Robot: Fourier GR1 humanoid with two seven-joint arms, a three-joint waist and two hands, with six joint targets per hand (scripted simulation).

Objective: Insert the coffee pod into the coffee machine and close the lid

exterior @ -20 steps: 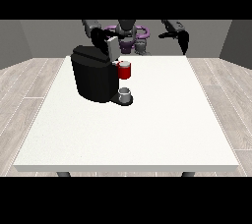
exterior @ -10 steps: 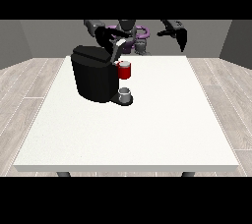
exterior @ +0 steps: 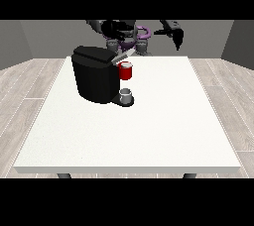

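Note:
The black coffee machine (exterior: 94, 75) stands on the white table (exterior: 149, 131), left of centre at the back. Its thin grey lid (exterior: 125, 55) slants upward over a red thing at the machine (exterior: 126, 71). A small grey thing (exterior: 126, 94) sits on the machine's base below it. The hand at the view's left (exterior: 118, 28) hovers dark above and behind the lid, holding nothing that I can see. The hand at the view's right (exterior: 175, 33) is raised over the far table edge, well right of the machine, with fingers hanging down and nothing in it.
The robot's torso with a purple part (exterior: 143, 32) stands behind the far edge. The table's near half and right side are bare white surface. Wooden floor surrounds the table.
The arm at the view's left has moved slightly right and up, above the lid. The hand at the view's right has shifted slightly inward.

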